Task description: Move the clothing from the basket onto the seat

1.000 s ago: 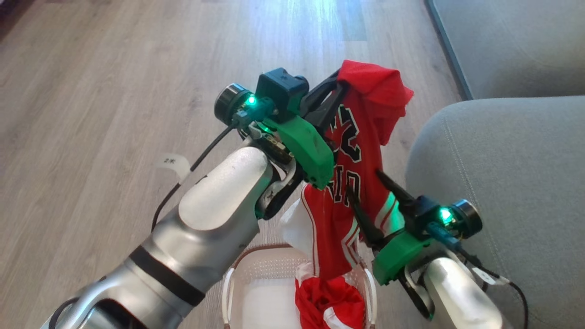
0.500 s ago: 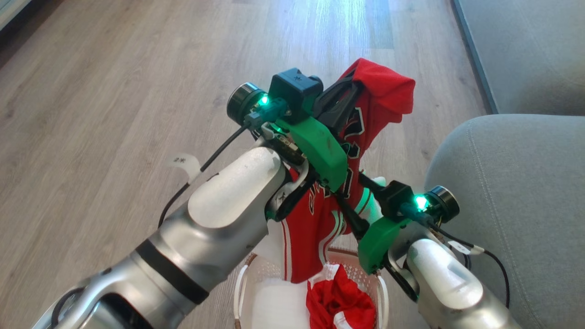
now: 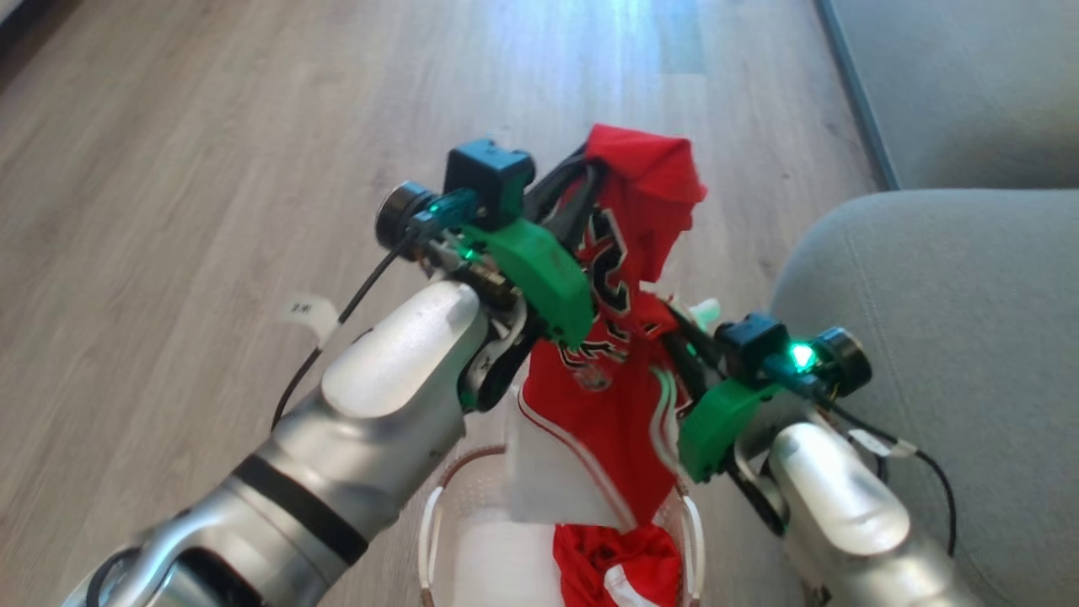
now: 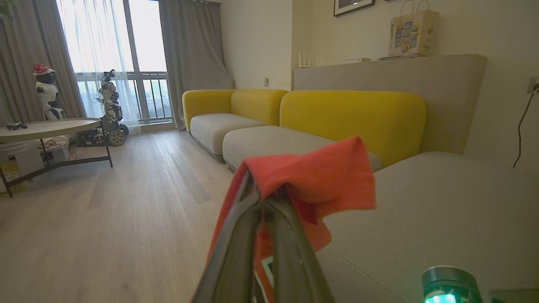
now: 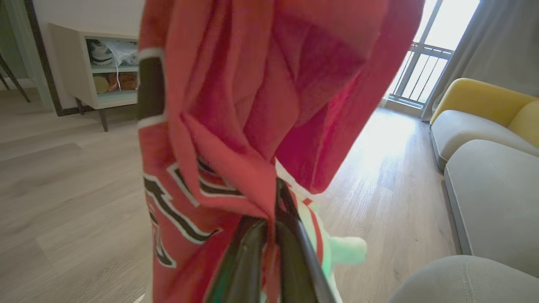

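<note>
Clothing (image 3: 620, 379) is hanging pinched in both sets of jaws: the left gripper (image 3: 582, 173) is clamping fully closed on the top fold, the right gripper (image 3: 679, 350) closed on mid-body fabric. Judged soft, light and limp, it is draping above the basket (image 3: 434, 506); bunched folds offer the best hold. Both arms are reaching forward, beside the seat (image 3: 927, 295).

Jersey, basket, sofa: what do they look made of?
jersey: thin, soft knit, likely synthetic, matte. It drapes and folds limply; the black-and-white lettering is printed or stitched.
basket: rigid white plastic whose wall looks perforated. The brown rim looks woven but may be moulded.
sofa: grey-green upholstery fabric, matte, with a visible stitched seam.
</note>
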Tool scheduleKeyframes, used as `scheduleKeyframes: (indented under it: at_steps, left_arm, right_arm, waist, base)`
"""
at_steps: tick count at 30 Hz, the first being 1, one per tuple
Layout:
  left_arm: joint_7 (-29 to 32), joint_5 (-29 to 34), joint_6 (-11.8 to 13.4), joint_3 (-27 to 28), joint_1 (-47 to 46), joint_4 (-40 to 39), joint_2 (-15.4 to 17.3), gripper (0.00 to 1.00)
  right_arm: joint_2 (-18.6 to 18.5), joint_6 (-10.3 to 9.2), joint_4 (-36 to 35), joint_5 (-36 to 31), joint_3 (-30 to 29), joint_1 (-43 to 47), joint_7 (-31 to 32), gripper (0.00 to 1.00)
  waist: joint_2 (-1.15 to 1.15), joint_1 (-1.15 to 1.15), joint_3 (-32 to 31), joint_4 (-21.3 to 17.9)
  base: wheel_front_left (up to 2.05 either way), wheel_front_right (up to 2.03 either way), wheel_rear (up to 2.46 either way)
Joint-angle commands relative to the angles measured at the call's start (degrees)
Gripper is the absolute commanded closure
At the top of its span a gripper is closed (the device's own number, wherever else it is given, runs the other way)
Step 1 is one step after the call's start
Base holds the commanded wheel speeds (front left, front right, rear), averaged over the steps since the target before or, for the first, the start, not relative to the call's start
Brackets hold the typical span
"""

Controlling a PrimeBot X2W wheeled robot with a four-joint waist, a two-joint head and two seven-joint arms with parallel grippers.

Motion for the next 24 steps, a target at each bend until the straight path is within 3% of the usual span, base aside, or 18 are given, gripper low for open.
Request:
scheduleKeyframes:
  at_steps: [1,9,12,24]
  left_arm:
    - [-0.9,-0.5,0.4,2.7,-1.6,-0.4,1.3,0.00]
    - [-2.6,-0.4,0.7,4.1,2.3,2.4,1.7,0.00]
    - [-2.9,0.6,0.8,5.0,4.7,2.2,1.8,0.00]
    - [-3.0,7.5,0.7,8.4,12.1,-3.1,2.2,0.00]
  right_arm:
    - [0.4,-0.02,-2.3,-1.0,-0.8,-3.9,-0.4,1.00]
    - [-0.6,-0.02,-4.3,-5.7,-7.8,-4.8,-0.4,1.00]
    - [-1.8,-0.02,-6.0,-7.2,-10.1,-5.0,-0.4,1.00]
    - [-4.5,-0.02,-11.0,-8.4,-13.4,-5.0,-0.4,1.00]
  waist:
    - [0.00,0.00,0.5,-1.5]
    - [0.00,0.00,1.9,-7.6]
    - [0.00,0.00,2.7,-11.7]
    - [0.00,0.00,5.4,-25.0]
  base:
    - [0.00,0.00,0.00]
    - [0.00,0.00,0.00]
    - [0.00,0.00,0.00]
    - [0.00,0.00,0.00]
